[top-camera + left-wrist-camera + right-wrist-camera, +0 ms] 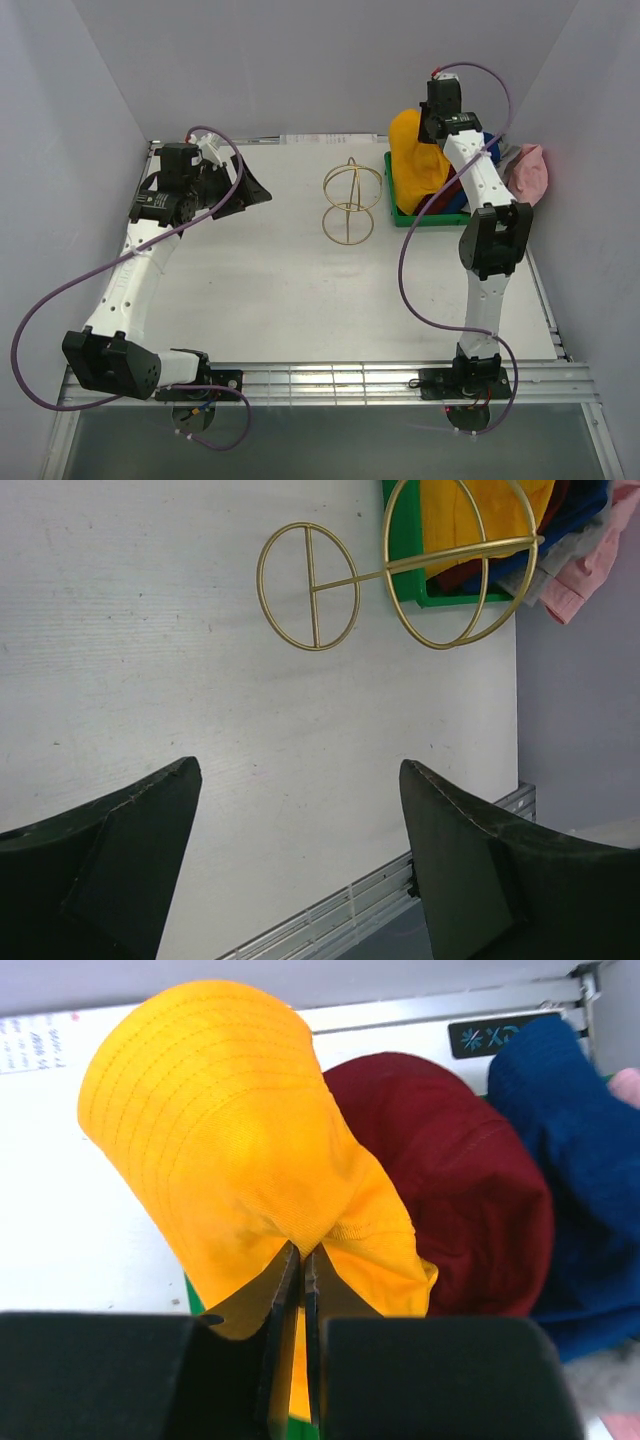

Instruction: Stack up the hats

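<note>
Right gripper [297, 1260], closest in its own wrist view, has both black fingers pressed together on a fold of the yellow fabric bucket hat [230, 1130]. The pinch is at the crown, so the brim fans out free above the fingers. That hat rises out of the green plastic bin [392, 195] at approx 2 o'clock on the white table [250, 290].

Other hats stay heaped there: dark red bucket hat [450, 1180] at 3 o'clock of the yellow, blue bucket hat [570, 1140] beyond it, grey hat [545, 568] barely showing, and pink hat [528, 172] spilling over the bin's 3 o'clock side. None stacked yet, I'd say.

Left gripper [298, 770] hangs at 10 o'clock w/ jaws spread wide, holding nothing, aimed across bare table at the gold wire-frame stand [351, 203] near 12 o'clock. It's prob. kept clear until a hat arrives.
</note>
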You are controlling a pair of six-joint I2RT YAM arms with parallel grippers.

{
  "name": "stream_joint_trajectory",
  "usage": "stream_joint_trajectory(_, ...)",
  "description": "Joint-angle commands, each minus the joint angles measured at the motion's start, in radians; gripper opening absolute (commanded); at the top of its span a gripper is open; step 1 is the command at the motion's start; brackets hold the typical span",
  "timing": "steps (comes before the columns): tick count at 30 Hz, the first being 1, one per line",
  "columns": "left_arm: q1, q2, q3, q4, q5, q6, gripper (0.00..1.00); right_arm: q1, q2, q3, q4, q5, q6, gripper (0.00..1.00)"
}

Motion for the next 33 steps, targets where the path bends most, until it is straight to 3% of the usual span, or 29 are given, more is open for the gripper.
stream_joint_trajectory(1, -0.003, -0.023, -0.024, 0.069, 0.042, -0.023, 0.90, -0.001, -0.151, 0.056, -0.005, 0.002, -0.016, 0.08)
stream_joint_trajectory(14, -0.003, -0.060, -0.069, 0.242, 0.123, -0.112, 0.91, -0.003, -0.387, 0.048, -0.022, -0.081, -0.054, 0.08)
stream_joint_trajectory(25, -0.004, -0.048, -0.049, 0.409, 0.215, -0.217, 0.94, -0.003, -0.562, -0.062, -0.027, -0.403, -0.053, 0.08)
stream_joint_trajectory(33, -0.012, -0.035, -0.018, 0.433, 0.234, -0.238, 0.94, -0.003, -0.619, -0.183, -0.016, -0.633, -0.019, 0.08)
